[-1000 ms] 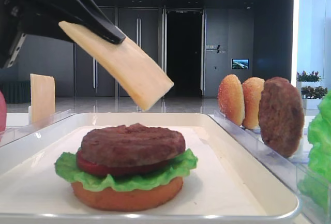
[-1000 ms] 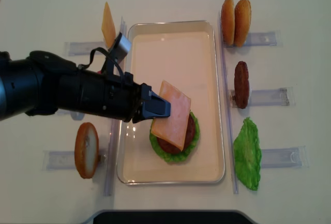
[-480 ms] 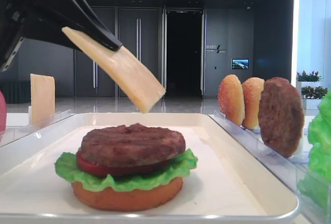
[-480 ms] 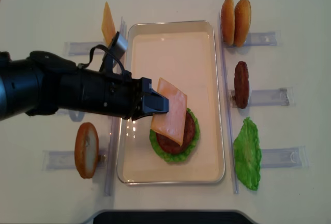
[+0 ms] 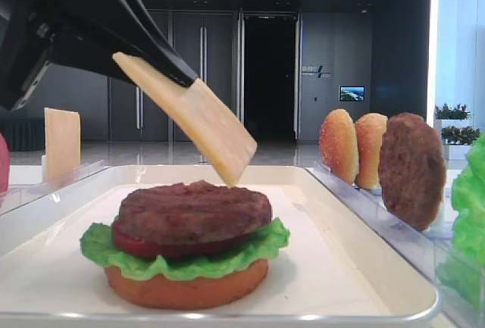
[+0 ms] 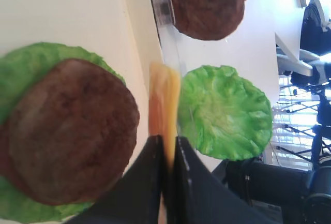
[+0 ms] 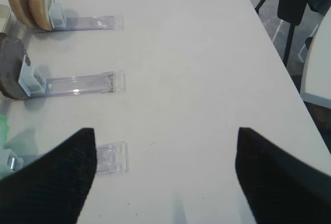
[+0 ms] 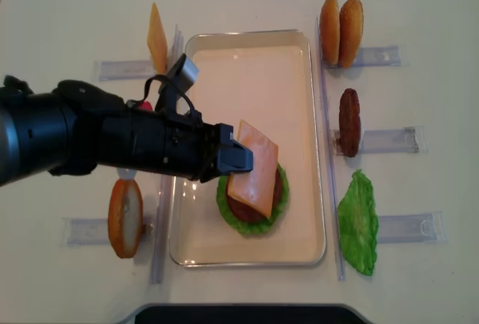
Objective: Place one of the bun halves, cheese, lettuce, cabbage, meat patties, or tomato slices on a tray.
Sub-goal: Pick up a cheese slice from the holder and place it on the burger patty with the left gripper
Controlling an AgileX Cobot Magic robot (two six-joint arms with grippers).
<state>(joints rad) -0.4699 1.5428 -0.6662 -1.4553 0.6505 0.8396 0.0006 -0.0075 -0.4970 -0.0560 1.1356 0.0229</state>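
Observation:
My left gripper (image 8: 239, 157) is shut on a pale yellow-orange cheese slice (image 8: 254, 167), pinching its upper edge. The cheese (image 5: 198, 125) hangs tilted, its low corner close above the meat patty (image 5: 195, 210). That patty tops a stack of tomato slice (image 5: 140, 246), lettuce (image 5: 182, 261) and flat bun half (image 5: 186, 290) on the white tray (image 8: 247, 54). In the left wrist view the cheese (image 6: 164, 97) shows edge-on between the black fingers (image 6: 147, 182). My right gripper (image 7: 165, 175) is open over bare table, with nothing between its fingers.
Clear racks flank the tray. On the right stand two sesame bun halves (image 8: 340, 31), a spare patty (image 8: 349, 122) and a lettuce leaf (image 8: 358, 223). On the left are another cheese slice (image 8: 156, 36) and a bun half (image 8: 125, 217).
The left gripper has carried the cheese a little to the right and lower, so its low corner now hangs nearer the patty. The stack on the tray has not moved.

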